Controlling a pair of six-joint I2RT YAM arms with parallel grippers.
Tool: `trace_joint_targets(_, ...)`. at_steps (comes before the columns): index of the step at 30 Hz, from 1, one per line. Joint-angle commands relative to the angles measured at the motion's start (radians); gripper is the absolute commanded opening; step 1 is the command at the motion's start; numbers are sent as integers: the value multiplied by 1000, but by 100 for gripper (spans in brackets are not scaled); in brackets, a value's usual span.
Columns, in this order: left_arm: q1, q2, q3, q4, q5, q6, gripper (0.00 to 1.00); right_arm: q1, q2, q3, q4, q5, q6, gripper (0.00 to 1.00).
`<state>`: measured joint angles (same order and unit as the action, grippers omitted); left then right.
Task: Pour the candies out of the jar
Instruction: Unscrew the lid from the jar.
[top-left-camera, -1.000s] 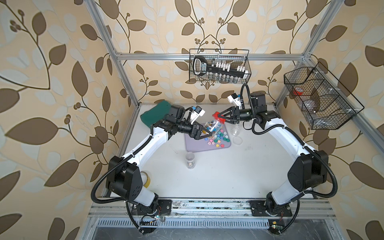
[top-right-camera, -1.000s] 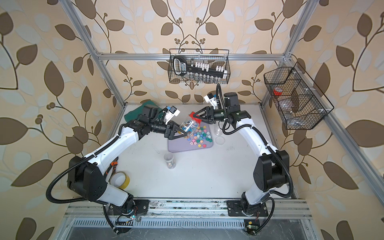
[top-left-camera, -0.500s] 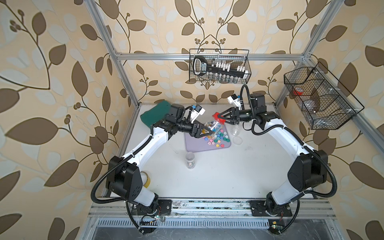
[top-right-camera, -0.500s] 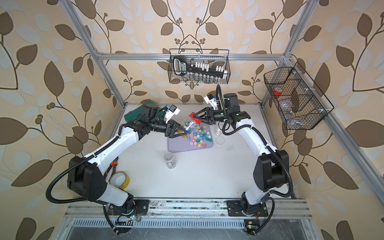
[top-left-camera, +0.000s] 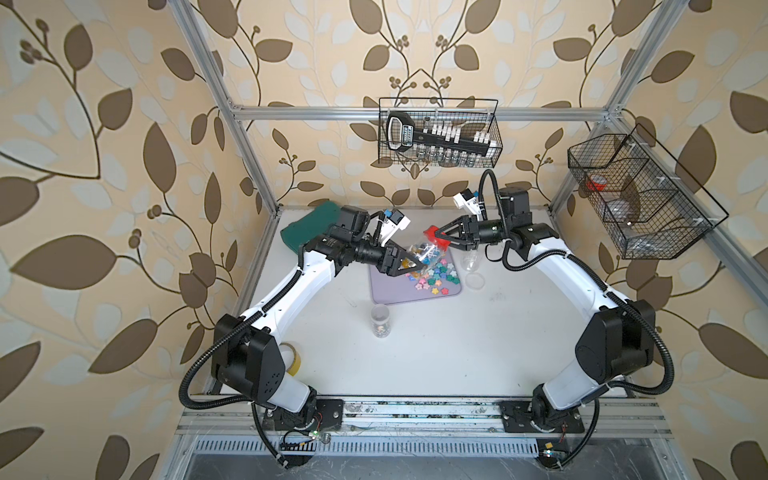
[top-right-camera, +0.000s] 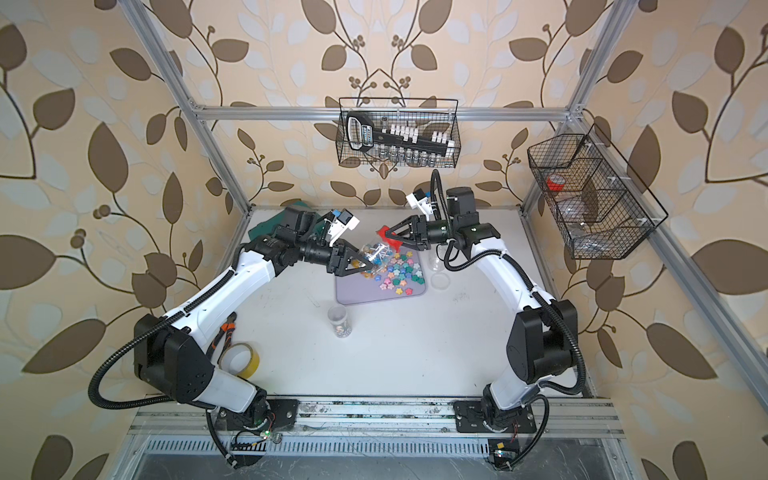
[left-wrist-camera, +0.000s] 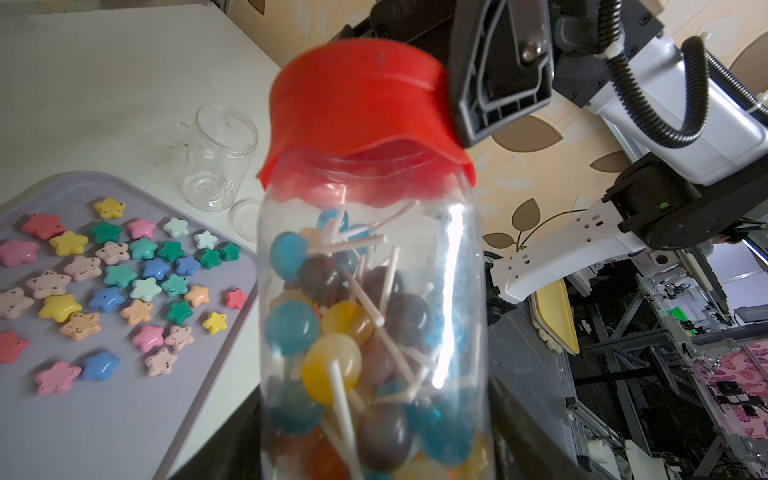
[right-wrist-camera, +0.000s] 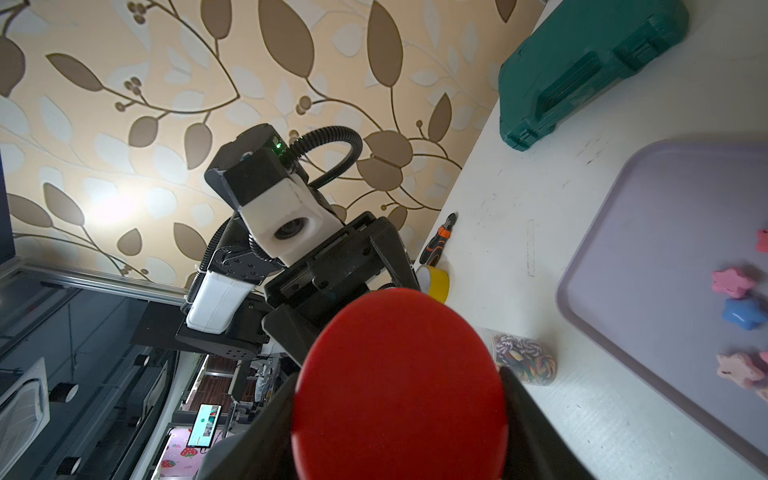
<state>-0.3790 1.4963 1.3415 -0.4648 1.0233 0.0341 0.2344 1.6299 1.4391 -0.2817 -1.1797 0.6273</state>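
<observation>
Jar (top-left-camera: 424, 252) of ball lollipops (left-wrist-camera: 332, 361) held aloft, tilted, above purple tray (top-left-camera: 390, 293) edge: base pinched in left tool (top-left-camera: 417, 265), red lid (top-left-camera: 432, 232) clamped by right tool (top-left-camera: 443, 239). Star candies (top-left-camera: 432, 279) scattered on tray; 1 empty jar (top-left-camera: 471, 262) upright beside it on tabletop (top-left-camera: 457, 353).

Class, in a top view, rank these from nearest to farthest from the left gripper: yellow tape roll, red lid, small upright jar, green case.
From the left gripper:
1. red lid, on the lollipop jar it holds.
2. small upright jar, standing nearer the front.
3. green case, in the far left corner.
4. yellow tape roll, at the front left.
</observation>
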Motion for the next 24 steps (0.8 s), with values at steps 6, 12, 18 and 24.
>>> trace_joint_targets(6,2,-24,49,-73,-24,94,52,0,-25,20,7,-70,-6,87)
trace_joint_targets(12,2,-34,90,-115,-74,113,50,-53,-27,61,-34,-73,-17,96)
trace_joint_targets(18,-1,-127,56,-47,-218,112,48,-102,-25,75,-138,-64,-63,94)
trace_joint_targets(24,-39,-229,-20,-4,-407,197,44,-93,46,242,-490,26,-319,93)
